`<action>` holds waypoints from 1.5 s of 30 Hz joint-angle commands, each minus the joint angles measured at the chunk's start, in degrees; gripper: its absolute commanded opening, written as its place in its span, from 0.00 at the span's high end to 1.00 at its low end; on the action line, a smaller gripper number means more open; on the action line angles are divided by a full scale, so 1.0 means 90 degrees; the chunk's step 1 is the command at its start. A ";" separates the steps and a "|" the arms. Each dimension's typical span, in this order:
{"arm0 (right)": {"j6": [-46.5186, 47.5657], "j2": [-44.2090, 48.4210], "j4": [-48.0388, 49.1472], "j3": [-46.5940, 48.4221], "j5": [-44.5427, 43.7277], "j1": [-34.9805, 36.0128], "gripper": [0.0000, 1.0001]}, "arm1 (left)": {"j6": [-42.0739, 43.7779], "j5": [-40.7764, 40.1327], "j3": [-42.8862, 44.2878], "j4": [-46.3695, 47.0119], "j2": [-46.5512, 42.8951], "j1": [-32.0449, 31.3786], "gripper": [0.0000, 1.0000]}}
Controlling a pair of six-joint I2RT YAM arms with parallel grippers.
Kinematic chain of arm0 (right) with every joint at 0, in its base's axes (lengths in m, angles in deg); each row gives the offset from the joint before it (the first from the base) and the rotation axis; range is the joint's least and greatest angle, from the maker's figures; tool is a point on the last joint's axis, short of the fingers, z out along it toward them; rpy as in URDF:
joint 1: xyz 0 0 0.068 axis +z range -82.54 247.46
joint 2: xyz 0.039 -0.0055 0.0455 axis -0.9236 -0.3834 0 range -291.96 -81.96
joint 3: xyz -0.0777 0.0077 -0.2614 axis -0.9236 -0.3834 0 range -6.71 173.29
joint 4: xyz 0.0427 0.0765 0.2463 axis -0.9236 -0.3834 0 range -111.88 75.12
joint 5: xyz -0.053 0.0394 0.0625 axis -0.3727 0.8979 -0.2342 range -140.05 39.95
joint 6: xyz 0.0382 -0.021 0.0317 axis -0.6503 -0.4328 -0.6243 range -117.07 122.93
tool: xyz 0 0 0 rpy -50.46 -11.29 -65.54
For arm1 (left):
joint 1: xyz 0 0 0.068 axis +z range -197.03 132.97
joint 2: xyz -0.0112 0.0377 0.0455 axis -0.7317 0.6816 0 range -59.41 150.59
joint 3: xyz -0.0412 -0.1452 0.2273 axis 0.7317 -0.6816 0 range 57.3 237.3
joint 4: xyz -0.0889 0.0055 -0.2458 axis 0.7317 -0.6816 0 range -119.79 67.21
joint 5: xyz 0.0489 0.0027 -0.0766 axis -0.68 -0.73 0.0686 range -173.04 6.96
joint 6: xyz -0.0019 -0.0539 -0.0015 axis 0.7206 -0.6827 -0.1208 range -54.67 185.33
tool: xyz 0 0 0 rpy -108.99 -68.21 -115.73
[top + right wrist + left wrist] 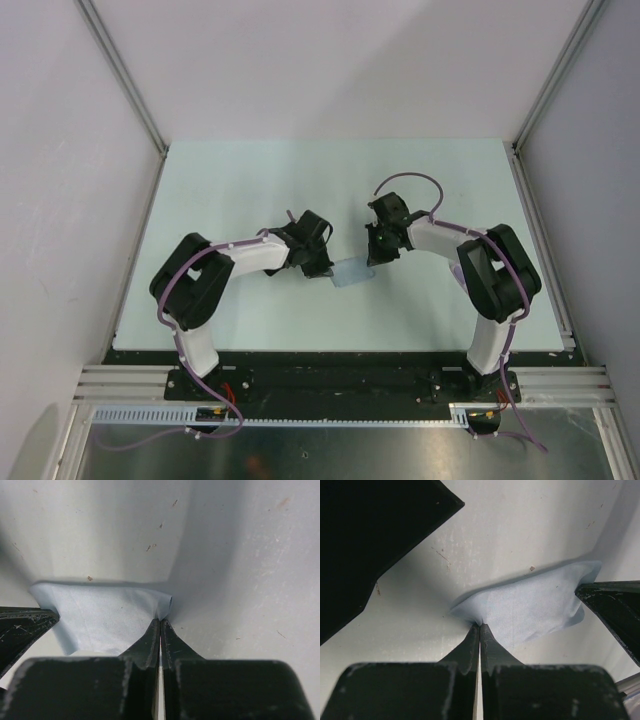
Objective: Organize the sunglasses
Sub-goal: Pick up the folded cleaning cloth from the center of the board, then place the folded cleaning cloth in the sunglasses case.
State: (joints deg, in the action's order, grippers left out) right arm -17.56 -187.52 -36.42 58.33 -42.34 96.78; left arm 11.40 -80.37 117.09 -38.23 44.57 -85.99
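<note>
The light blue cloth [352, 274] hangs stretched between my two grippers near the middle of the table. My left gripper [328, 272] is shut on its left corner; in the left wrist view the closed fingertips [480, 626] pinch the cloth [530, 605]. My right gripper [372, 262] is shut on its right corner; in the right wrist view the closed fingertips [160, 621] pinch the cloth [100, 615]. The other gripper's finger shows at each wrist view's edge. The pink sunglasses and the black case are partly in view.
The pale green table [250, 180] is walled by grey panels at left, right and back. A metal rail [340, 380] runs along the near edge by the arm bases.
</note>
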 commanded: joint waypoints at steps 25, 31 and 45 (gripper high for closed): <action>0.0031 0.0772 0.0079 0.0371 -0.0221 0.0150 1.00 | 0.0690 -0.0512 0.0173 -0.0306 -0.0919 0.0012 1.00; -0.0008 0.0888 0.0030 0.0527 -0.0221 0.0199 1.00 | 0.0719 -0.0707 0.0163 -0.0306 -0.1202 0.0012 1.00; 0.0031 0.0655 0.0079 0.1532 -0.0124 0.0414 1.00 | 0.0836 -0.1176 0.0075 -0.0618 -0.1885 0.0246 1.00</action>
State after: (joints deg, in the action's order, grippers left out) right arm -17.56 -181.94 -36.86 67.29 -43.37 99.36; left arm 17.65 -87.97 117.53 -42.45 31.13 -85.22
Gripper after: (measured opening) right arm 0.010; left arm 0.006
